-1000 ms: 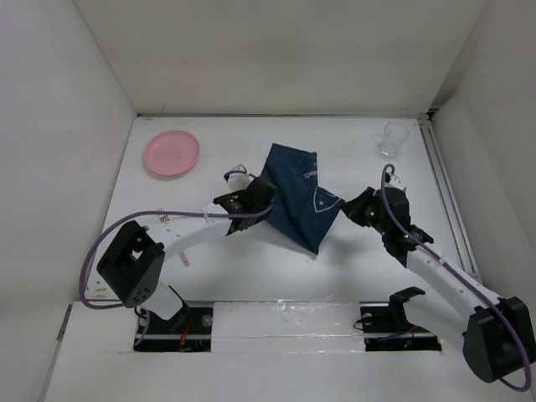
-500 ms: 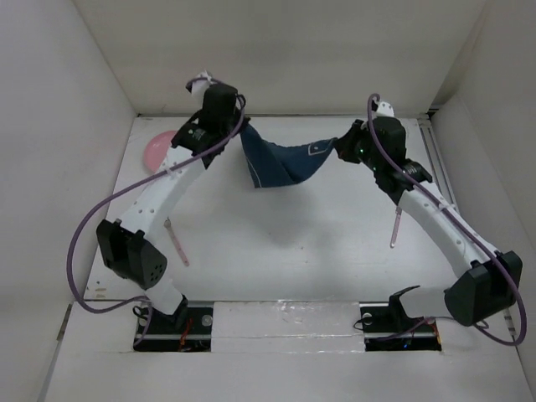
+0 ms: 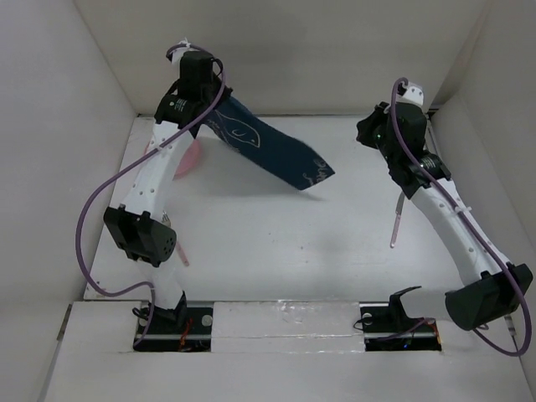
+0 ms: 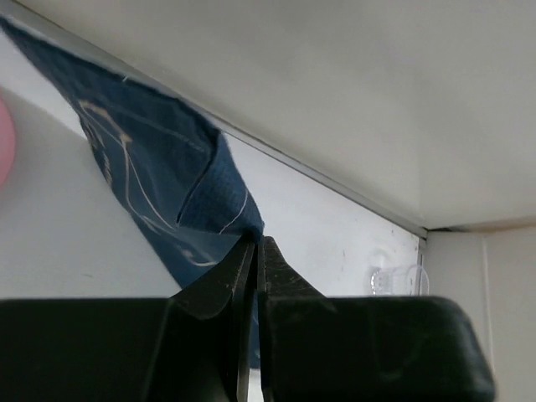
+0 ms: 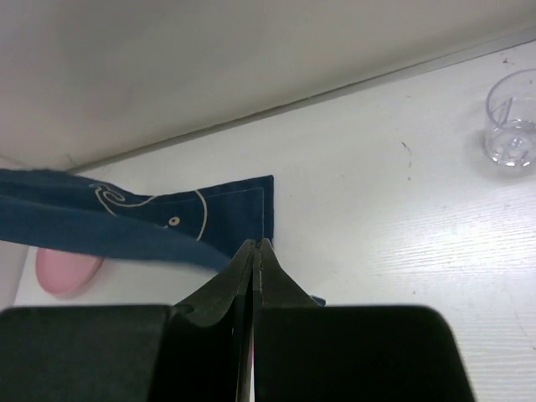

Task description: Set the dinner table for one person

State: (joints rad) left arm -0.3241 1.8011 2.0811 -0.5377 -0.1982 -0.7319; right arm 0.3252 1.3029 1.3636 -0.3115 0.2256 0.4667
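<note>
The dark-blue placemat with white whale outlines hangs in the air from one corner, slanting down to the right above the white dinner table. My left gripper is raised high at the back left and is shut on that corner; the left wrist view shows its tips pinching the cloth. My right gripper is raised at the back right, apart from the placemat. Its jaws are shut with nothing between them, and the placemat lies beyond them.
A pink plate at the back left is mostly hidden behind my left arm. A clear cup stands at the back right. Two pink utensils lie on the table, one on the right and one on the left. White walls close three sides.
The placemat left my right gripper and now hangs from the left gripper alone. My left arm rose higher and further left. My right arm moved right.
</note>
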